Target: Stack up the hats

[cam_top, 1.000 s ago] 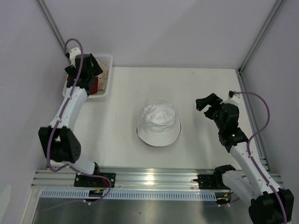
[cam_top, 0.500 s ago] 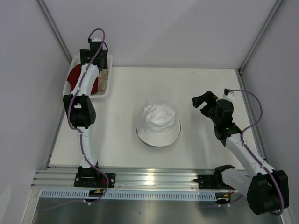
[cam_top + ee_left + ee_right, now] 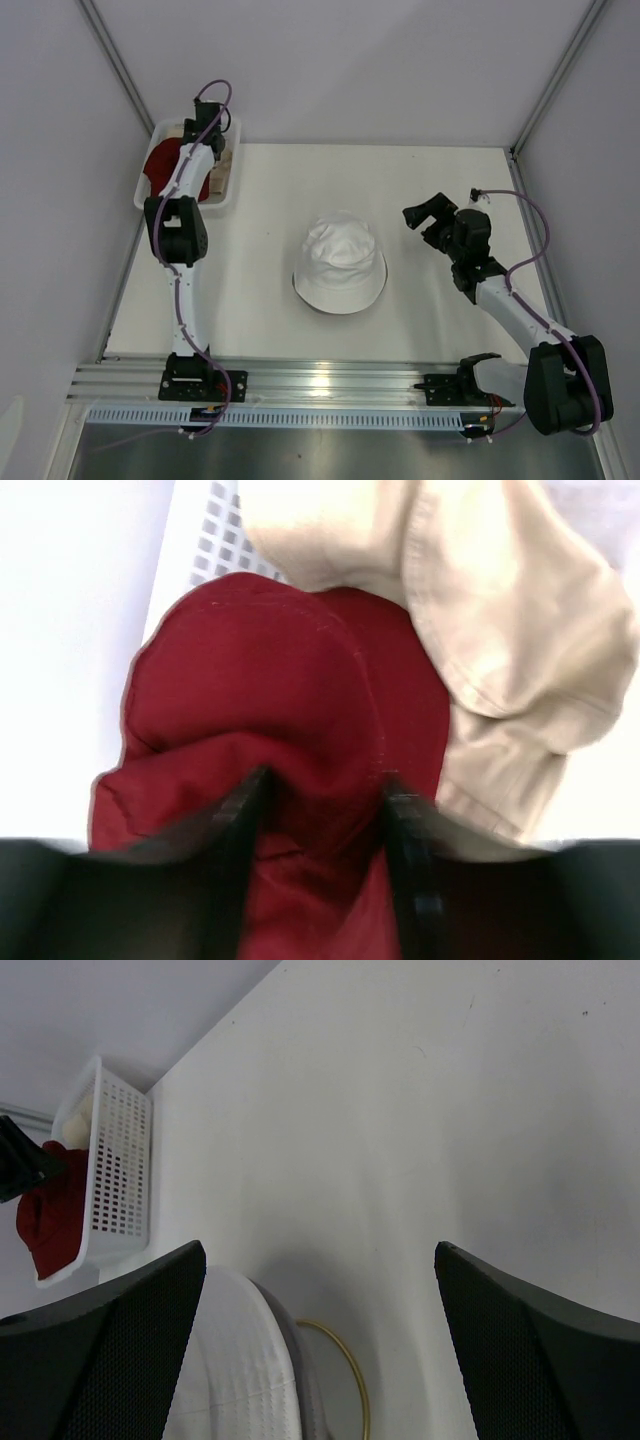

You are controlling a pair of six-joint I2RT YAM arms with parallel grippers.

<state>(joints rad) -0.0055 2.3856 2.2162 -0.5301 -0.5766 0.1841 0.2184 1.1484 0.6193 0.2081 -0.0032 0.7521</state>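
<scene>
Mid-table, your white hat sits untouched with the right gripper spread wide near it, while at the far-left basket your left gripper has reached in and is pinching the dark red hat, so pickup's starting.

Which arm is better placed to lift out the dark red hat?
Left. The left gripper is in the basket, jaws pinching a fold of the dark red hat. The right gripper hangs open near the white hat, well away.
</scene>
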